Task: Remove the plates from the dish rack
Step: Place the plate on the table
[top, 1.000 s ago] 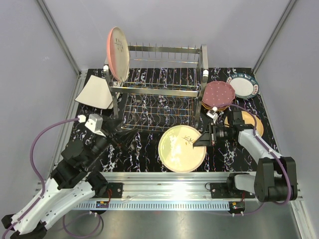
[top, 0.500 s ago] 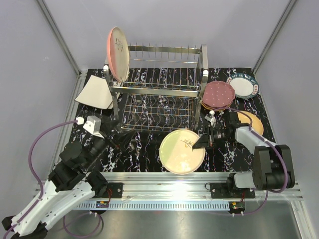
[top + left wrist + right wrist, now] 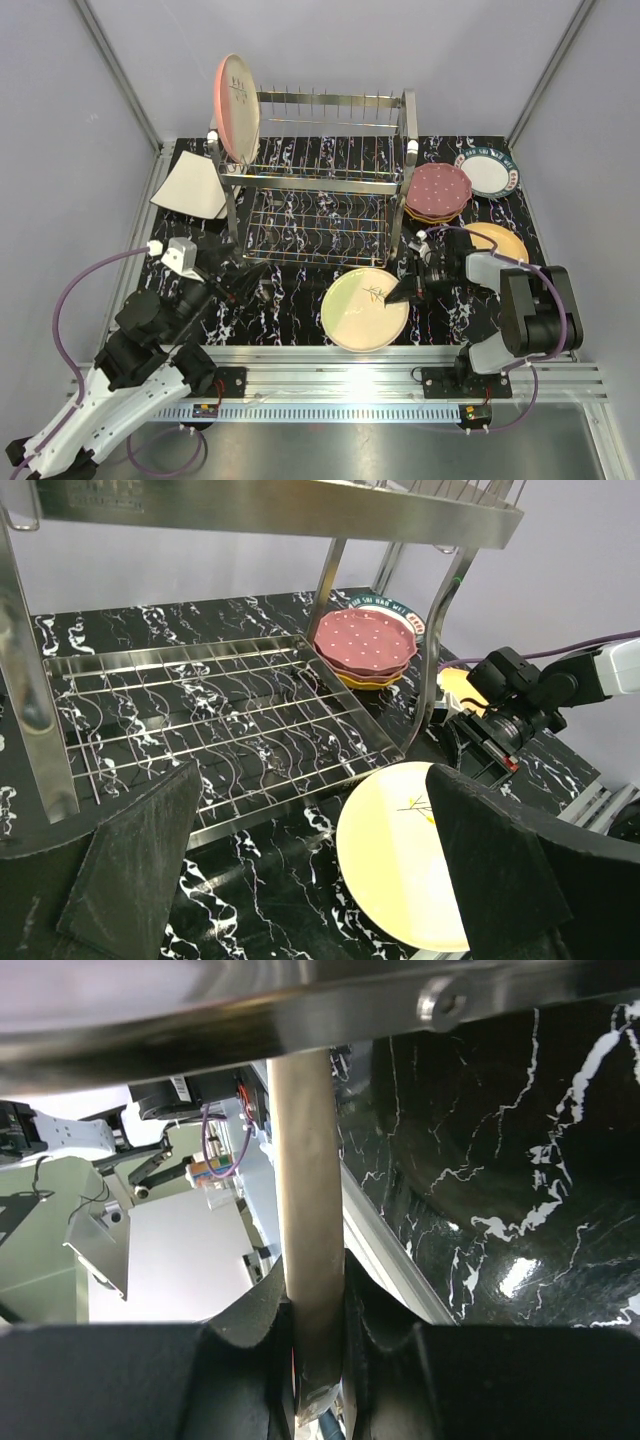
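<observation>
Rim of your glossy cream plate (image 3: 360,312) was pinched in right gripper (image 3: 401,292); left gripper (image 3: 255,283) gaped wide; silver wire rack (image 3: 320,185) held one pink plate (image 3: 238,108).

Readable letters on green plate rim, dark marks on cream plate (image 3: 355,315) illegible

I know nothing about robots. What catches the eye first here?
A pale yellow plate, front and centre, pinched at its rim by the right claw. Behind it a silver dish rack holds just one pink plate, upright at its top left end. A red dotted plate tops a stack beside the rack's right end.
</observation>
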{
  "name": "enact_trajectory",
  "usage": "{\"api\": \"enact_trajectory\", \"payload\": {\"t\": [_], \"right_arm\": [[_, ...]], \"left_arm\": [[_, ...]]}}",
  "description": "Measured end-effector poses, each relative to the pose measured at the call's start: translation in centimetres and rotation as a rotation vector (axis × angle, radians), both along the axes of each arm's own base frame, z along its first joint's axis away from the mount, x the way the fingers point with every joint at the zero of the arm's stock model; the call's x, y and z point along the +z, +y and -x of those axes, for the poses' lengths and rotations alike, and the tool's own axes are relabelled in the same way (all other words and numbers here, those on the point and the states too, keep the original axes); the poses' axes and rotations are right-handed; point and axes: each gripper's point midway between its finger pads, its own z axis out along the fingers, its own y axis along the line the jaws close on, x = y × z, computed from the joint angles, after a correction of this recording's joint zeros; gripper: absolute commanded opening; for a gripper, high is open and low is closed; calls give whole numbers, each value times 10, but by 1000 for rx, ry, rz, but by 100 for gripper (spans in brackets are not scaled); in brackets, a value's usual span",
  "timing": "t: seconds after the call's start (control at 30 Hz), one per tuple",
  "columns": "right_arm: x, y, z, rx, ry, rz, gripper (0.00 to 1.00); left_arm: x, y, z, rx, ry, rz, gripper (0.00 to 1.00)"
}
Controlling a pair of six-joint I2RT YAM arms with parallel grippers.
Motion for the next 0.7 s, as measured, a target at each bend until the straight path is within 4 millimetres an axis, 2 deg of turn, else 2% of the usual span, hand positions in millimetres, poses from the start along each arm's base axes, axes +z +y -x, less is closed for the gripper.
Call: {"api": "enact_trajectory", "payload": {"t": [0.37, 0.7], "right_arm": [[-24, 1, -2, -12, 90, 7, 2], [-31, 2, -12, -10, 124, -2, 8]], "left_arm": [[-12, -1, -2, 6, 24, -20, 99], [-10, 1, 0, 7, 22, -6, 99]]}}
